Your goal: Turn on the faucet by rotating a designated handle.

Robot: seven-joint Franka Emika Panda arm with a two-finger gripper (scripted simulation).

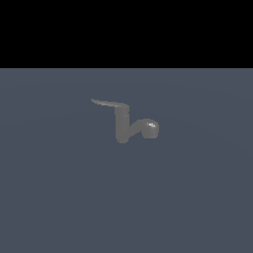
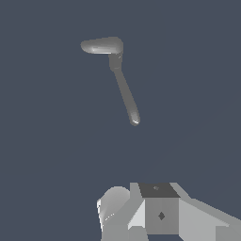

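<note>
The faucet (image 1: pixel 122 127) is a small dull grey fixture standing on the flat grey-blue floor (image 1: pixel 59 197), with an upright post and a curved spout whose rounded head (image 1: pixel 150 128) points to the exterior view's right. The handle (image 1: pixel 107 103) is a thin flat lever running from the post's top toward the exterior view's left. The wrist view looks down on the faucet (image 2: pixel 116 60), with the thick spout (image 2: pixel 100 45) and the long thin handle (image 2: pixel 126 94). Part of my gripper (image 2: pixel 160 212) shows at that picture's edge, apart from the handle and touching nothing. Its jaws are not distinct. The arm is out of the exterior view.
Only the plain grey-blue floor (image 2: pixel 56 155) surrounds the faucet. A black band fills the upper part of the exterior view.
</note>
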